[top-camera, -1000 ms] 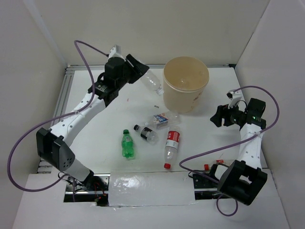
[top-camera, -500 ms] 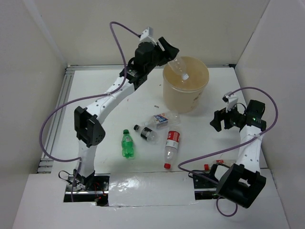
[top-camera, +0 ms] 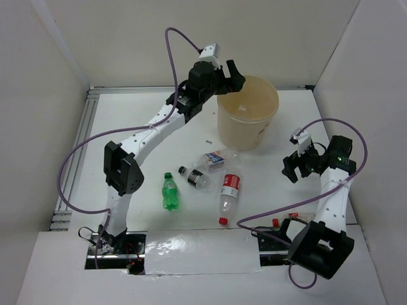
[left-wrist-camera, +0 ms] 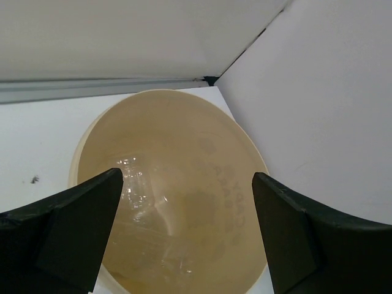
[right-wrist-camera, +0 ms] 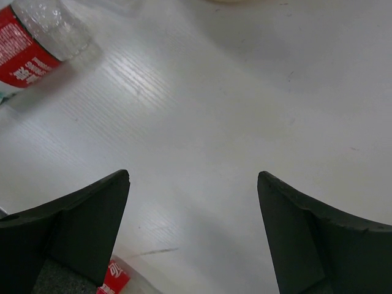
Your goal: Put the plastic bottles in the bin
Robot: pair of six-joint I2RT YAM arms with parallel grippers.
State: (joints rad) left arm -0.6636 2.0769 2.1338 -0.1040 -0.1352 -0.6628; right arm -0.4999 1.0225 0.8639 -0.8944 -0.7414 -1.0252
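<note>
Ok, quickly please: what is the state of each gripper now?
Left gripper: open, holding nothing, above the bin.
Right gripper: open, holding nothing, above the table.

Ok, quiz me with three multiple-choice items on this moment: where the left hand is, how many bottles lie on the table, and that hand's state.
1. Where is the left hand?
A. above the bin
B. down by its own base
C. off to the far left side

2. How many bottles lie on the table outside the bin?
A. two
B. five
C. seven

3. The left hand is:
A. open, nothing between its fingers
B. shut on a bottle
C. shut on the bin's rim

Answers:
1 A, its wrist view looks at a slant into the bin.
2 B, the top view shows the green bottle, dark-capped bottle, blue-white-label bottle and two red-label bottles.
3 A, its fingers stand wide apart with only the bin's inside between them.
</note>
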